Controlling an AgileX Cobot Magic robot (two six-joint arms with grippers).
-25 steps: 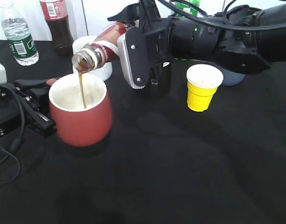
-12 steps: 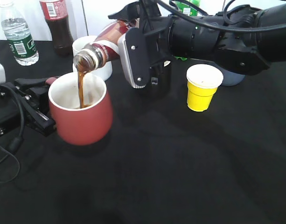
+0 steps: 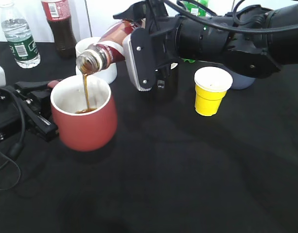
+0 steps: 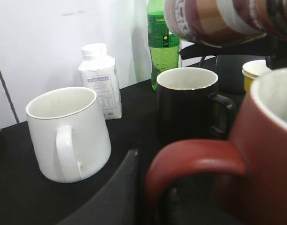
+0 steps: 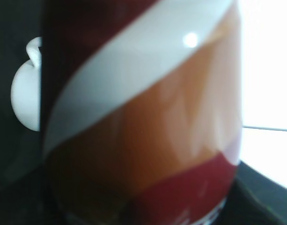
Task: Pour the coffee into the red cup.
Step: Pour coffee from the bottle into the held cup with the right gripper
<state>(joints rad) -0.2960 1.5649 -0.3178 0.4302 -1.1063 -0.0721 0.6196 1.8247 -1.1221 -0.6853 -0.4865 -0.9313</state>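
The red cup (image 3: 85,121) is held up above the left of the black table, brown coffee (image 3: 86,94) streaming into it. My right gripper (image 3: 131,46) is shut on the tilted Nescafe bottle (image 3: 107,48), its open mouth above the cup. The bottle fills the right wrist view (image 5: 143,117) and shows at the top of the left wrist view (image 4: 218,21). My left gripper (image 3: 44,104) is shut on the red cup's handle (image 4: 195,161), one dark finger (image 4: 120,192) beside it. The cup's body (image 4: 269,150) is at the right there.
A white mug (image 3: 93,51), a black mug (image 4: 190,108) and a yellow paper cup (image 3: 211,91) stand behind the red cup. A water bottle (image 3: 20,36) and a cola bottle (image 3: 59,24) are at the back left. A green bottle (image 4: 163,42) and a white carton (image 4: 100,79) stand farther back.
The coffee keeps streaming from the bottle and its level in the red cup has risen. The bottle has tipped slightly more. The left gripper has not moved.
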